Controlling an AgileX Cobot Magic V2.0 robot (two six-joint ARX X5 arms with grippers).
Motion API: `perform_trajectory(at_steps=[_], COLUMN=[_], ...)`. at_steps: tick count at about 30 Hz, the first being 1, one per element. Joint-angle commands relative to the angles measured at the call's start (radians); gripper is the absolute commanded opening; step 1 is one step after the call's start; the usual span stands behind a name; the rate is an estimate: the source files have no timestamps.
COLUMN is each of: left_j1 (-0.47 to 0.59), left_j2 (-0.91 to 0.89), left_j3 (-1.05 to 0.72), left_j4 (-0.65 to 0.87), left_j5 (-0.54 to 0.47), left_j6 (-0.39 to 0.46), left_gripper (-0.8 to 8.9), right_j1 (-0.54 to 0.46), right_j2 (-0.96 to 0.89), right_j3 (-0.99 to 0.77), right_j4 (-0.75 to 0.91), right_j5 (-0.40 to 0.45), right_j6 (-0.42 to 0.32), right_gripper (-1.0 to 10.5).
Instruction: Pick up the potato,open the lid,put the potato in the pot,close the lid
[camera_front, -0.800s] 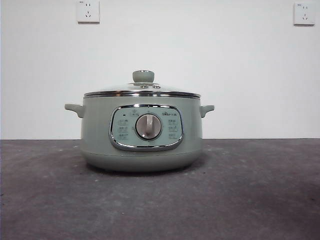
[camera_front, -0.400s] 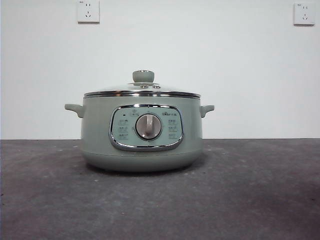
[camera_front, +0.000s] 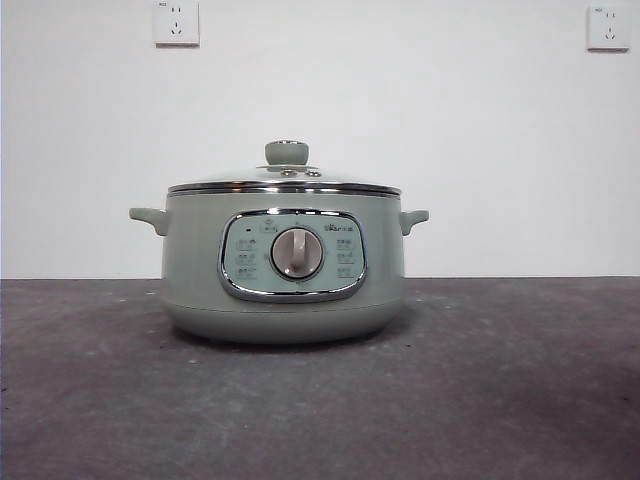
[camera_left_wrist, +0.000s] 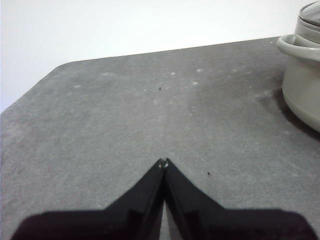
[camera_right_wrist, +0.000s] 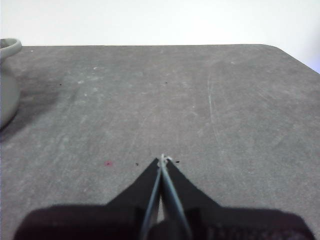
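Squarely on pot (camera_front: 284, 290), lid (camera_front: 285, 180) (closed).

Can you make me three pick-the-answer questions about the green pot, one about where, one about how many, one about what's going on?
1. Where is the lid?
A on the pot
B on the table
C in a gripper

2. How many wall sockets show in the front view?
A one
B two
C four

3. How is the left gripper?
A shut, holding nothing
B wide open
C gripping the knob

Answers: 1 A, its steel rim sits on the pot's top. 2 B, one in each upper corner. 3 A, its jaw tips meet over bare table.
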Motion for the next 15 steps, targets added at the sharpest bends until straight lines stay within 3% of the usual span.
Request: perform_trajectory(at_steps=[1, 15], left_j1=[0.003, 0.003], left_j2=[0.000, 0.000], left_j3=[-0.010, -0.010], left_j4=[0.009, 0.009], left_j5=[0.000, 0.000], left_j6=[-0.007, -0.007], left_gripper=[-0.03, -0.03], right_j1=[0.000, 0.000], right_j2=[-0.001, -0.001], right_j3=[-0.011, -0.011], right_j4=[0.007, 0.007], right_j5=[0.000, 0.000], right_j6=[0.000, 0.000], right_gripper=[0.0, 0.0])
